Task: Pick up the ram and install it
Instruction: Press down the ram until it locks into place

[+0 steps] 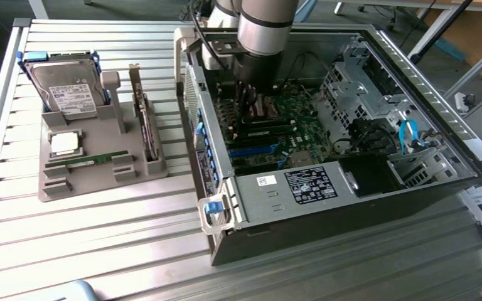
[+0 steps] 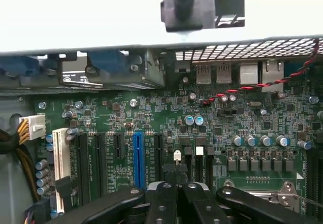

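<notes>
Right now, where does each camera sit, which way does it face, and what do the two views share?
Exterior view: high off the arm, angled down at the open computer case and the parts stand; the arm reaches into the case.
Wrist view: on the wrist inside the case, facing the motherboard; the shut pincer shows.
Shared: motherboard and its blue slot.
</notes>
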Motion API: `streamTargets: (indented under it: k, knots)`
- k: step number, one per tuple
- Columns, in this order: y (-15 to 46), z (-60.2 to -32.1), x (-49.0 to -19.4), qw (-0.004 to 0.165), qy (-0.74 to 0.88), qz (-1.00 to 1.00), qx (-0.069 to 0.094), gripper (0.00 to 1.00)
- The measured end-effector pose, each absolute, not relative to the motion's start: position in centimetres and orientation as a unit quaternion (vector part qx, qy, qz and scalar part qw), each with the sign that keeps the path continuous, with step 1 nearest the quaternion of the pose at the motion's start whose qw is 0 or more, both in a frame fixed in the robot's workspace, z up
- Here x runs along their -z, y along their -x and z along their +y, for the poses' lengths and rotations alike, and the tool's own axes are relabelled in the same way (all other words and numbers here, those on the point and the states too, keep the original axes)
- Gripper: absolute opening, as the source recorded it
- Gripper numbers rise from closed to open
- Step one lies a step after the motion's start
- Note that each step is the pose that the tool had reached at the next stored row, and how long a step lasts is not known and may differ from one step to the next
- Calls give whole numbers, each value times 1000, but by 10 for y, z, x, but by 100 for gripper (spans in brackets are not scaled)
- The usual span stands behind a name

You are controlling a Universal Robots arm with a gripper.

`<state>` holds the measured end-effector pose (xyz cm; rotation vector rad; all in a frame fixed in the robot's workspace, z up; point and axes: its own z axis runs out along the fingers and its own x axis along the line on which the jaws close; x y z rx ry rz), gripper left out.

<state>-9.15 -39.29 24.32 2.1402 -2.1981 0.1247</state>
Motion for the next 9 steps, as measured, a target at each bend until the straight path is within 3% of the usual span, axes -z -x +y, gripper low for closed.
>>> streamTargets:
  k: [9]
  knots:
    - [92, -393, -259, 37, -697, -715, -42, 11]
